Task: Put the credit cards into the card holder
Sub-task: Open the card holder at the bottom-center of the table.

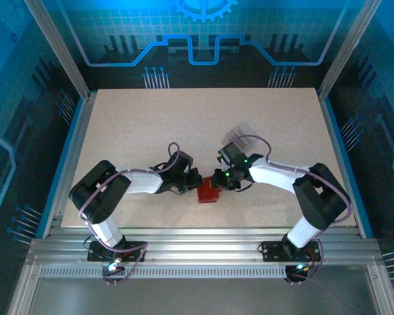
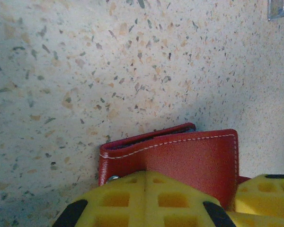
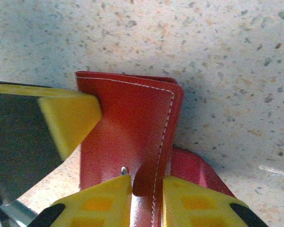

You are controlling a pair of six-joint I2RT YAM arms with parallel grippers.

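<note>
The left hand (image 2: 229, 191) pinches the holder and the right hand (image 3: 147, 191) is closing on it. The cards (image 1: 240, 137) lie apart, none inserted.

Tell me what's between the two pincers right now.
The card holder; the top view shows the left pincer gripping it and the right pincer closing on it.

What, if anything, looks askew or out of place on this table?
The card holder is askew: pinched by the left gripper as the right gripper closes on it, its flaps splayed rather than flat. The credit cards lie apart on the table.
</note>
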